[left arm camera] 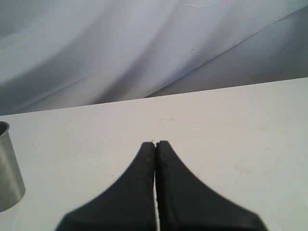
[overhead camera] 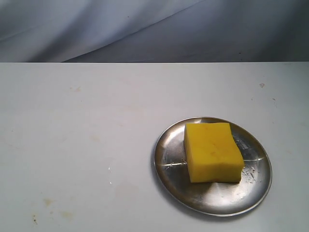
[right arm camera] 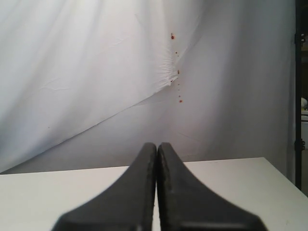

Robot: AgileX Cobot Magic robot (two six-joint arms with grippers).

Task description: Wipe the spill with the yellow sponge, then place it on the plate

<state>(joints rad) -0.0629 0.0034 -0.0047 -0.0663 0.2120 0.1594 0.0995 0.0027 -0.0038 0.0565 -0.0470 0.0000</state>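
Note:
The yellow sponge (overhead camera: 213,151) lies flat on the silver plate (overhead camera: 171,164) at the right front of the white table in the exterior view. No amber puddle shows anywhere; only faint tan stains mark the tabletop. Neither arm appears in the exterior view. My left gripper (left arm camera: 155,143) is shut with nothing between its black fingers, held well above the bare table. My right gripper (right arm camera: 157,145) is also shut and empty, pointing over the table toward the white backdrop. The sponge and plate are out of both wrist views.
A metal cylinder (left arm camera: 8,168) stands on the table at the edge of the left wrist view. A draped grey-white cloth (overhead camera: 145,29) hangs behind the table's far edge. Faint brownish specks (overhead camera: 48,202) sit near the table's front left.

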